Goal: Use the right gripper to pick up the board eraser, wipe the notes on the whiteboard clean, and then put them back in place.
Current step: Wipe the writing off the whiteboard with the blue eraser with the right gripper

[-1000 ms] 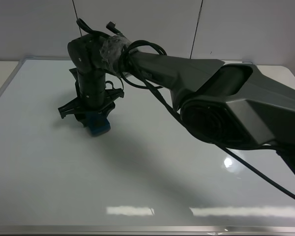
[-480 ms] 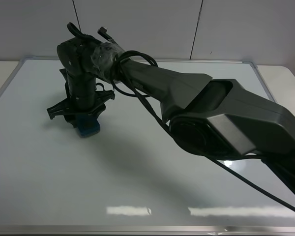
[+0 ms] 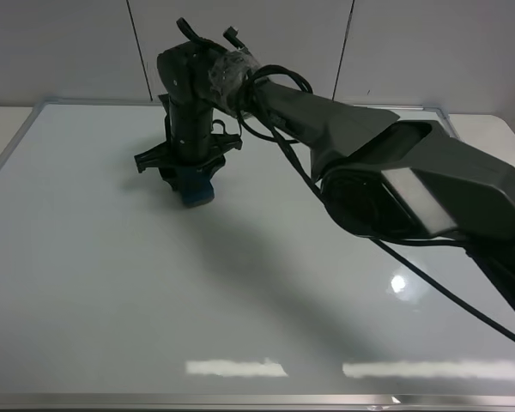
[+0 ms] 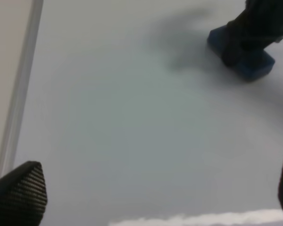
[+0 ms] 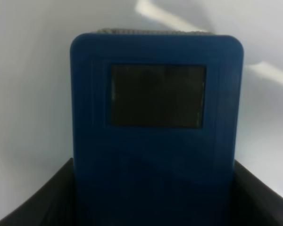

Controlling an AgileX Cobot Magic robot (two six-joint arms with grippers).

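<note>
In the upper left of the high view, the right gripper (image 3: 191, 174) points down at the whiteboard (image 3: 86, 283). Its jaws are closed tight on the blue eraser (image 3: 197, 194), which sits on the glossy surface near the board's far edge. The dark grey arm (image 3: 395, 180) runs from there to the right edge of the frame, trailing a black cable (image 3: 446, 296).

In the right wrist view the eraser (image 5: 155, 136) fills the centre, with a darker patch (image 5: 156, 96) on its top. Black fingers (image 5: 33, 212) hug both its sides at the lower corners.

In the left wrist view the silver frame (image 4: 19, 94) runs down the left. The left gripper (image 4: 153, 193) hangs over bare board, its tips well apart in the lower corners with nothing between them. The clamped eraser (image 4: 252, 63) shows at upper right.
</note>
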